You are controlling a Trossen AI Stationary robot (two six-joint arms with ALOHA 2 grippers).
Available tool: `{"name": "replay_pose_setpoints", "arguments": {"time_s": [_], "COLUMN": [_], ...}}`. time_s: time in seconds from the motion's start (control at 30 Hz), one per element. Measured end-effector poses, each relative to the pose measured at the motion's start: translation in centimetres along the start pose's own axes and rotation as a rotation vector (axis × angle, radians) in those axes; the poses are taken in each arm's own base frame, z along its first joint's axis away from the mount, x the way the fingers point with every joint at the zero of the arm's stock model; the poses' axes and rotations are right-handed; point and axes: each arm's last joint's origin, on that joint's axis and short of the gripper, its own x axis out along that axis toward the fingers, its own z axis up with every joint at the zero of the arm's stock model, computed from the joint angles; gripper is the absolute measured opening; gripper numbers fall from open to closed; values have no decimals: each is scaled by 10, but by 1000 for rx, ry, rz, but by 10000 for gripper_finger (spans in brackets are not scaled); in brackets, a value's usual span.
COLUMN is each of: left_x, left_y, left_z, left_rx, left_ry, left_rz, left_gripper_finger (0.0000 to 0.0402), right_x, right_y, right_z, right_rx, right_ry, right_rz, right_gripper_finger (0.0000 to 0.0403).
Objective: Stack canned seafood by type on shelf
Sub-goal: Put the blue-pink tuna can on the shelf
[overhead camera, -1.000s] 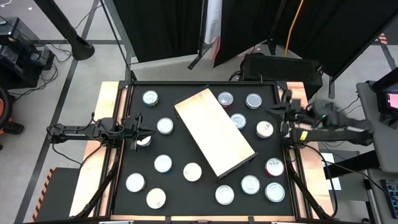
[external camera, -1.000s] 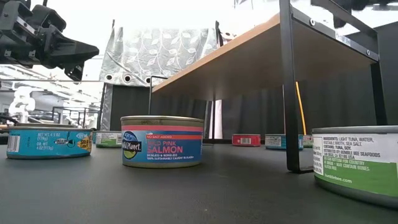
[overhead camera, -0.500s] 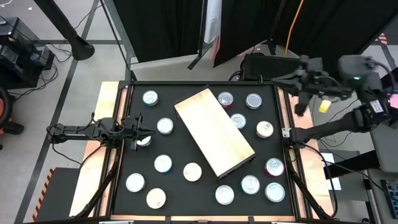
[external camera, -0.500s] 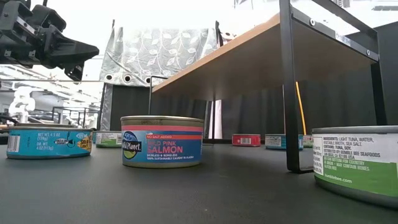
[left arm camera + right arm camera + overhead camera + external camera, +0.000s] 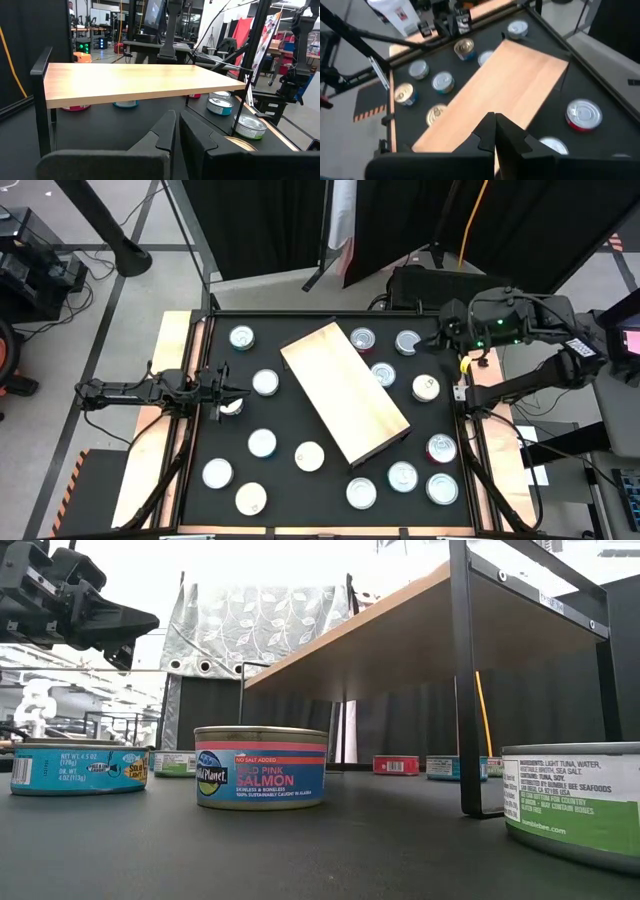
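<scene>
The pale wood shelf [image 5: 345, 392] stands slantwise at mid-table on thin black legs [image 5: 466, 690]. Several round tins rest on the black tabletop around it, among them a pink salmon tin [image 5: 261, 767], a teal tin [image 5: 78, 768] and a green-labelled tuna tin [image 5: 575, 800]. My left gripper [image 5: 225, 392] hovers shut near the table's left edge, just beside a tin [image 5: 232, 406], and faces the shelf [image 5: 135, 82]. My right gripper [image 5: 445, 332] is raised over the far right corner, shut, near a tin [image 5: 407, 341], and looks down on the shelf [image 5: 505, 85].
Tins lie on both sides of the shelf: four on the far right [image 5: 362, 338], several along the near edge [image 5: 361, 493] and on the left [image 5: 262, 442]. A raised black frame borders the table [image 5: 460, 395]. Equipment and stands fill the room beyond.
My right arm has risen from its low place along the table's right edge, swung up and toward the far edge, and now holds its gripper over the far right corner, tipped down toward the table. No tin has moved, nor has the shelf.
</scene>
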Motion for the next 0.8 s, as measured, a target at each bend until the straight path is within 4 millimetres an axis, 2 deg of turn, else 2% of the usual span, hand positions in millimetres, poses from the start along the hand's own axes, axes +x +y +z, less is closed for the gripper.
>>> {"name": "replay_pose_setpoints", "arguments": {"time_s": [0.17,0.33,0.57,0.7,0.8], "left_x": [0,-1,-2,-9,-15], "left_y": [2,3,2,3,1], "left_z": [2,12,20,47,81], "left_rx": [1,52,34,-64,-123], "left_ry": [-27,-127,-208,-413,-425], "left_rz": [62,130,126,237,320], "left_gripper_finger": [28,28,28,26,17], "right_x": [7,15,27,30,32], "right_y": [-6,-15,-25,-28,-29], "right_z": [-14,-34,-58,-65,-66], "right_rx": [-22,-26,-19,-21,-37], "right_ry": [-9,-8,-29,-13,-7], "right_rz": [1,-35,-51,-58,-60], "right_gripper_finger": [0,0,0,0,0]}}
